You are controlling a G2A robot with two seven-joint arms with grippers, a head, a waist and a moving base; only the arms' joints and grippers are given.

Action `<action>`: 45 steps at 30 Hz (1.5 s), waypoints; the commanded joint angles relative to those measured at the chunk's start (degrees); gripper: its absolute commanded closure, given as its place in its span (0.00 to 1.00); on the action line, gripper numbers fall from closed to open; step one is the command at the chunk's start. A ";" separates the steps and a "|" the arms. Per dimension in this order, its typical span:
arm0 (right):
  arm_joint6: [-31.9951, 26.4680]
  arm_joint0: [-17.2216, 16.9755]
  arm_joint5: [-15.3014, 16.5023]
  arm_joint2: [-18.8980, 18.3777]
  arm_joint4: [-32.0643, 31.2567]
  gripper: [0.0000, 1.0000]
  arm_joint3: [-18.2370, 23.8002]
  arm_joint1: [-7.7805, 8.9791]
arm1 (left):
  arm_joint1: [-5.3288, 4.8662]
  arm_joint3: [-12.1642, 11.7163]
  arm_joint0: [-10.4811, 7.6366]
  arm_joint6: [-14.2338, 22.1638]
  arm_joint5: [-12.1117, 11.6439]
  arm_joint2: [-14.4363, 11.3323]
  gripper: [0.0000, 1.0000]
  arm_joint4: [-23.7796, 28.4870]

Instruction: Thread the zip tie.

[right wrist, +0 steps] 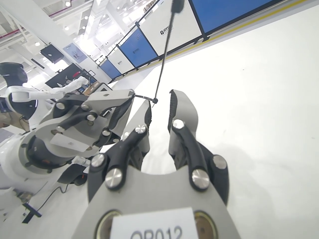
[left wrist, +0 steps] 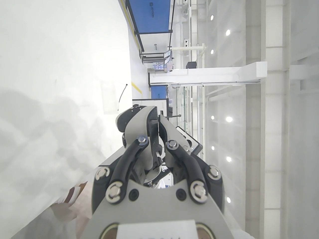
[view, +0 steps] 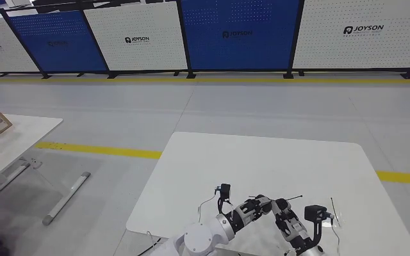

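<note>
My left gripper (right wrist: 130, 97) is shut on a short black zip tie (right wrist: 143, 97) whose small head (right wrist: 155, 100) sticks out toward my right gripper (right wrist: 160, 98). From the left wrist a second, longer tie (left wrist: 122, 96) pokes out beyond the shut left gripper (left wrist: 158, 116). The right gripper stands open with nothing between its fingers (right wrist: 180, 105). That second, longer zip tie (right wrist: 164, 50) rises from beside the held tie's head. I cannot tell whether the two touch. From above, the held tie (view: 291, 198) and the longer tie (view: 333, 208) sit near the table's front.
The white table (view: 256, 166) stretches bare beyond both arms, its front edge close under them. Another table (view: 25, 128) stands to the left across the floor. Blue and white panels (view: 240, 32) line the back.
</note>
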State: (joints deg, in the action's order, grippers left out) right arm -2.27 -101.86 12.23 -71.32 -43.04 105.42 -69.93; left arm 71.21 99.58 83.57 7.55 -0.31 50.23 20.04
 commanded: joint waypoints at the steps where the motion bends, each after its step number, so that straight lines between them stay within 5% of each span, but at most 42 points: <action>1: 0.02 0.00 -0.13 0.05 -0.04 0.81 0.03 -0.01 | 0.00 -0.02 0.03 0.09 -0.03 0.03 1.00 0.00; 12: -0.12 0.34 -0.22 0.24 0.13 0.80 -0.30 -0.03 | -0.03 0.17 0.29 0.65 0.05 0.25 1.00 -0.24; 17: -0.16 0.47 -0.17 0.29 0.23 1.00 -0.38 -0.03 | -0.05 0.25 0.46 0.77 -0.10 0.39 1.00 -0.24; 45: -1.40 0.76 1.09 0.89 -0.06 1.00 -1.00 0.08 | -0.05 1.18 1.54 1.61 -3.71 1.16 1.00 0.53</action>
State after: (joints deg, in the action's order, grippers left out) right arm -3.56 -101.10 13.12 -70.44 -43.27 104.45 -69.86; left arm 71.17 100.69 85.04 9.02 -3.93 51.37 20.59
